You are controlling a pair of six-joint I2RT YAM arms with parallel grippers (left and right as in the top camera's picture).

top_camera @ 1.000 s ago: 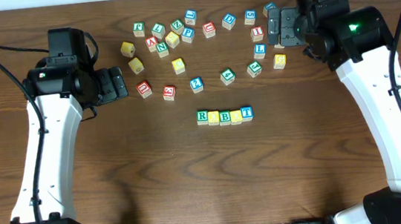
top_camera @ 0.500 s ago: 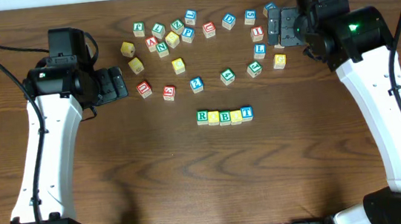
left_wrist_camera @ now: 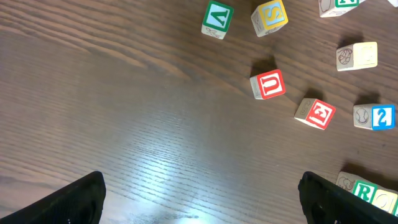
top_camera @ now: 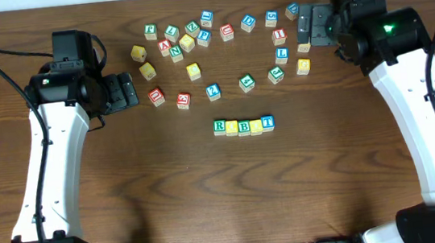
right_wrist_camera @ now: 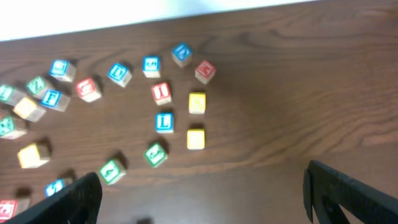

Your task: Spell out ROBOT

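Your five-block row [top_camera: 243, 125] sits mid-table, well apart from the loose blocks [top_camera: 193, 39] so it reads alone — R, B, T legible. Beside the scatter, the left gripper [top_camera: 121, 92] and right gripper [top_camera: 310, 27] hover, jaws apart, empty.

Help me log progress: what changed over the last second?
The right end effector shifted slightly to its right and toward the table's far edge, away from the scattered blocks, open and empty. The left end effector and the row of blocks stayed put. Nothing was picked up or released.
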